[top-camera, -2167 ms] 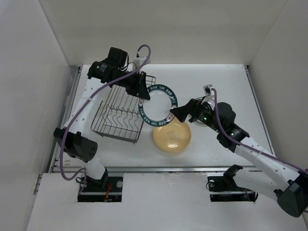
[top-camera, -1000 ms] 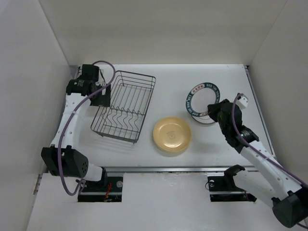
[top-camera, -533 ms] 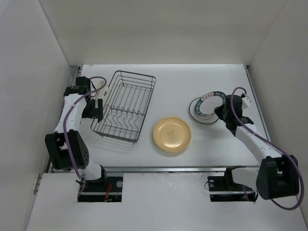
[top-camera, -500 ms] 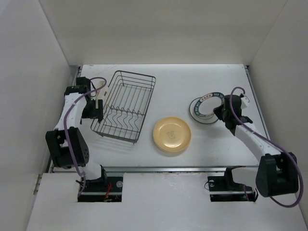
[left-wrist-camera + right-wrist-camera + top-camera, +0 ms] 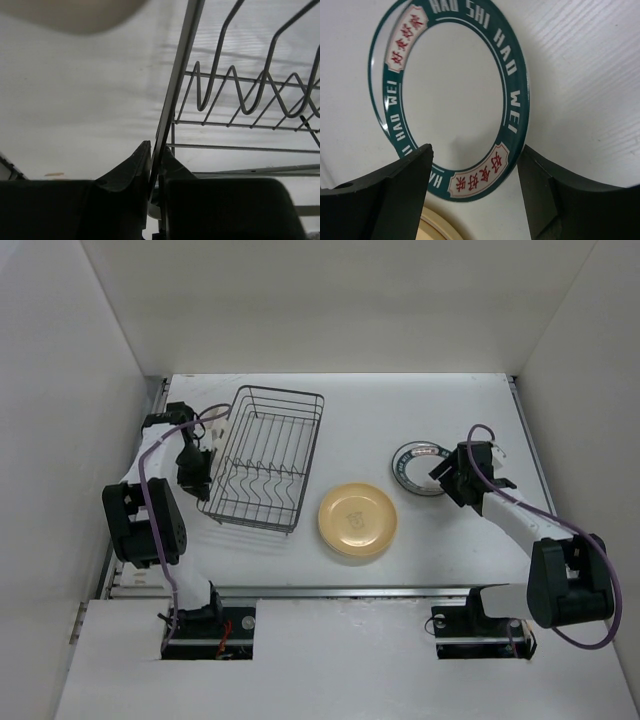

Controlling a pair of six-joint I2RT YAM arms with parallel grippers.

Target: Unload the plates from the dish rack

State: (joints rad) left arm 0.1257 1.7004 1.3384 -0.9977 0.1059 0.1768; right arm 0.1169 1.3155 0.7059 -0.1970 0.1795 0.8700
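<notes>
The left gripper (image 5: 155,154) is pinched shut on the side wire of the rack (image 5: 262,458), probably to steady it. Outside the rack, flat on the table (image 5: 400,400), lie a yellow plate (image 5: 357,520) in the middle and a teal-rimmed plate (image 5: 455,100) further right. The right gripper (image 5: 476,150) has its fingers spread wide, with the teal-rimmed plate just ahead of them and not gripped.

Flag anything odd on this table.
The rack sits skewed on the table, and the left claw is pinched shut on its side wire. The yellow plate and green-rimmed plate lie out on the table. Nothing looks spilled or broken.
</notes>
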